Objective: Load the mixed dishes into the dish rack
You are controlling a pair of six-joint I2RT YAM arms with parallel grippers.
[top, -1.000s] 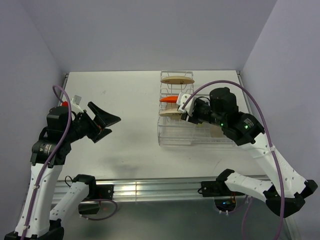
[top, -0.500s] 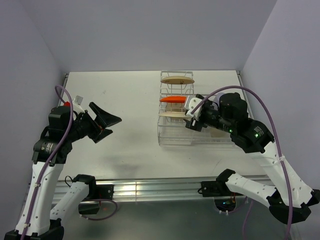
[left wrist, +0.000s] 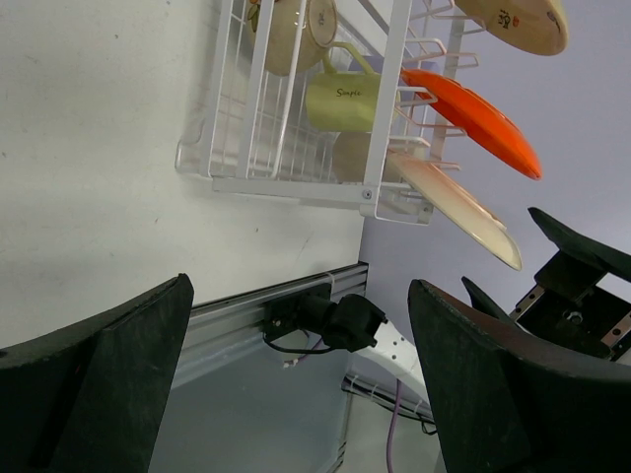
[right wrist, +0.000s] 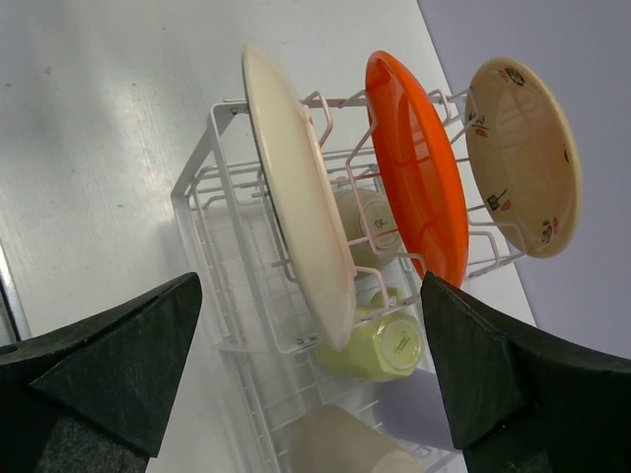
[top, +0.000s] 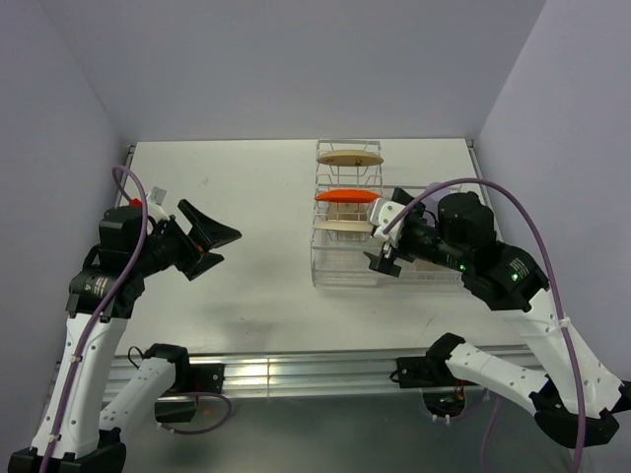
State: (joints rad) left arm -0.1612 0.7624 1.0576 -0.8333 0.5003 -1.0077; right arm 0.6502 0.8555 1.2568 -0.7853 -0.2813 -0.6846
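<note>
Over on the right side of the white table, the clear wire dish rack keeps the cream-yellow saucer, glossy orange plate and tan patterned plate standing on edge in its slots so they can't tip. The pale yellow-green mug lies in the basket below. The right gripper hovers just beside the rack, spread wide and empty. The left gripper is wide and empty too, well apart from it. Only the wires and plate rims look snaggable, I'd guess.

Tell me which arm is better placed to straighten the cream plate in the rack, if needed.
Right, probably. The right gripper, open, hangs just beside the cream plate at the dish rack. The left gripper, also open, is far across the table from the rack.
</note>
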